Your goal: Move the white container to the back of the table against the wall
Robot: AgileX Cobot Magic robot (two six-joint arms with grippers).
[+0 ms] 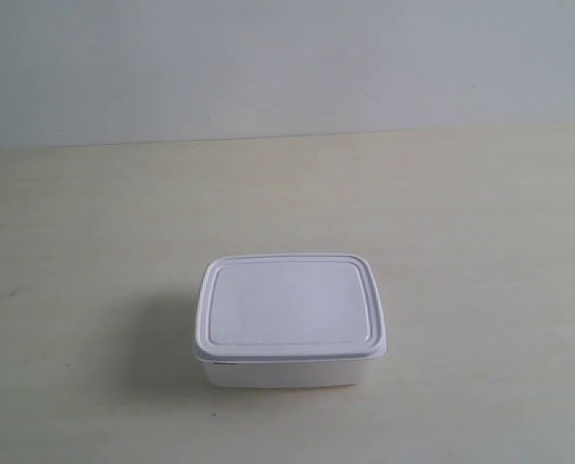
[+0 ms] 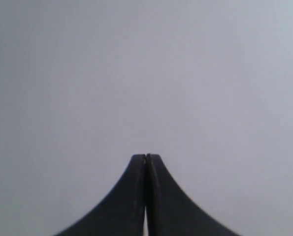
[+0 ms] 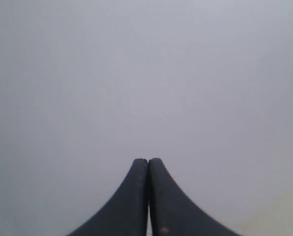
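The white container (image 1: 289, 322), a small rounded box with its flat rimmed lid on, stands on the cream table (image 1: 480, 222) near the front middle, well short of the pale grey wall (image 1: 287, 58). No arm shows in the exterior view. My left gripper (image 2: 146, 156) is shut, its dark fingertips pressed together with nothing between them, facing only plain grey wall (image 2: 146, 73). My right gripper (image 3: 147, 160) is likewise shut and empty before the same grey wall (image 3: 146, 73). Neither wrist view shows the container.
Bare tabletop stretches from the container back to the wall line (image 1: 287, 137) and out to both sides. A sliver of cream table (image 3: 284, 216) shows at one corner of the right wrist view.
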